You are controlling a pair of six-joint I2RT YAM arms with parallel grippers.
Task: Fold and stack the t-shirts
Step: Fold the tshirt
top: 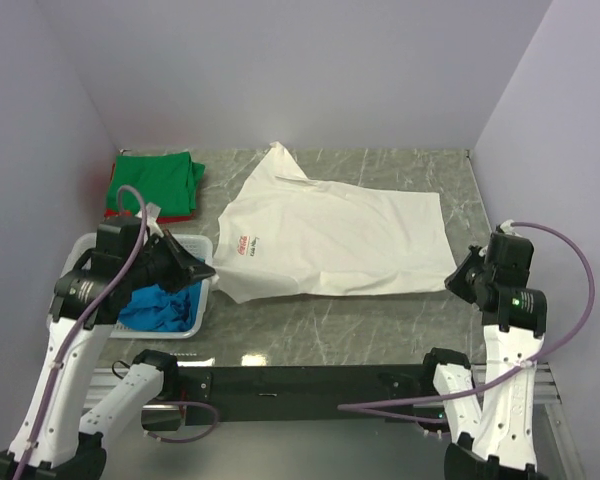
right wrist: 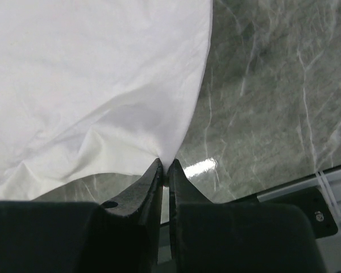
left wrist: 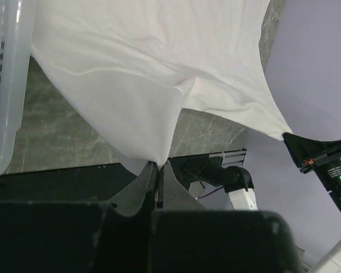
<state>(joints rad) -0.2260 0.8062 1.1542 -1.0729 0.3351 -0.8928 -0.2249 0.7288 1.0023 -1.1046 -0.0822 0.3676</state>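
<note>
Two grips: left gripper [left wrist: 157,170] and right gripper [right wrist: 165,169], fingers pressed together, each pinching a near corner of the white t-shirt [top: 340,240].
Shirt: spread on the tabletop [top: 380,320] beyond both fingers.
Stack: green t-shirt [top: 158,180] beyond left fingers.
Advice: lift evenly, keep hem taut, carry forward together.
</note>
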